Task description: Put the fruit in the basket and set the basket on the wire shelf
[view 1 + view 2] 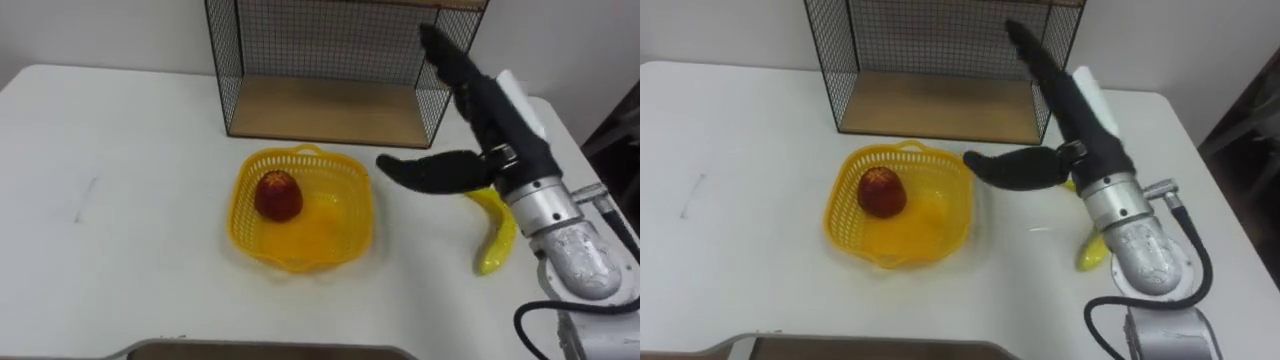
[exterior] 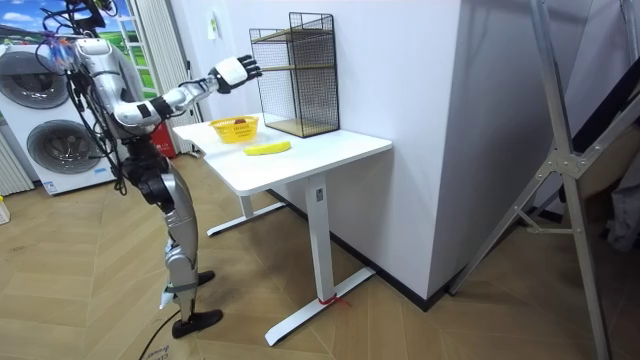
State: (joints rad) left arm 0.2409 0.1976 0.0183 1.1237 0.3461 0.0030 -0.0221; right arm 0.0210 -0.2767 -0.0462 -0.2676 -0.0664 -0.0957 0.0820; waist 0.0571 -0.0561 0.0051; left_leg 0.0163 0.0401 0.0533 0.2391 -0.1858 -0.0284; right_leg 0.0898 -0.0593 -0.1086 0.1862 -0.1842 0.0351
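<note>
Your yellow basket [image 1: 352,205] sits mid-desk [image 1: 120,200], with the red apple [image 1: 279,195] inside, toward its left wall. The wire shelf [image 1: 330,110] stands just behind it at the far edge. Right hand [image 1: 490,120] hangs above the desk right of the basket, fingers straight, thumb spread wide, holding nothing. The banana [image 1: 497,235] lies on the desk under its wrist, near the right edge.
</note>
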